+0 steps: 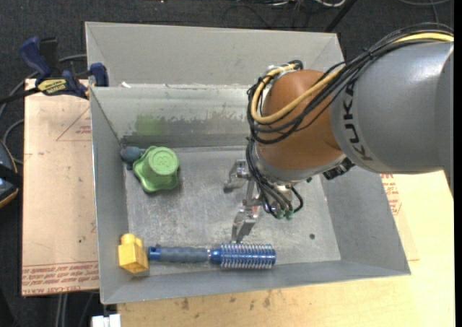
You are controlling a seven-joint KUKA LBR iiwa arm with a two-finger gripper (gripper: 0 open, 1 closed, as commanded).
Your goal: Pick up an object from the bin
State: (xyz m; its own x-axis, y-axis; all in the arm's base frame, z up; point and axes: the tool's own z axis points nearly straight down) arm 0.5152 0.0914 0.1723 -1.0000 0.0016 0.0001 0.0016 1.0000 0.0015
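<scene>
The green cup sits upside down on the floor of the grey bin, and everything else is placed from it. The gripper hangs to the right of the cup and slightly lower in the view, well apart from it, with bare scratched bin floor between the two. Its two metal fingers are spread apart, one roughly level with the cup and the other lower down, and nothing but bin floor shows in the gap between them, so it grips nothing. Above the gripper, further right of the cup, is the round orange cover of the wrist, with yellow and black cables looped round it, and the thick grey arm runs off to the right. The thing nearest the gripper is a blue brush, lying flat below and to the right of the cup. Its handle points back toward the cup's side of the bin and its bristled head ends just below the lower finger, with a narrow gap between them. A yellow block lies below the cup, slightly to its left, touching the end of the brush handle. A small grey-blue piece rests against the cup's upper left edge.
</scene>
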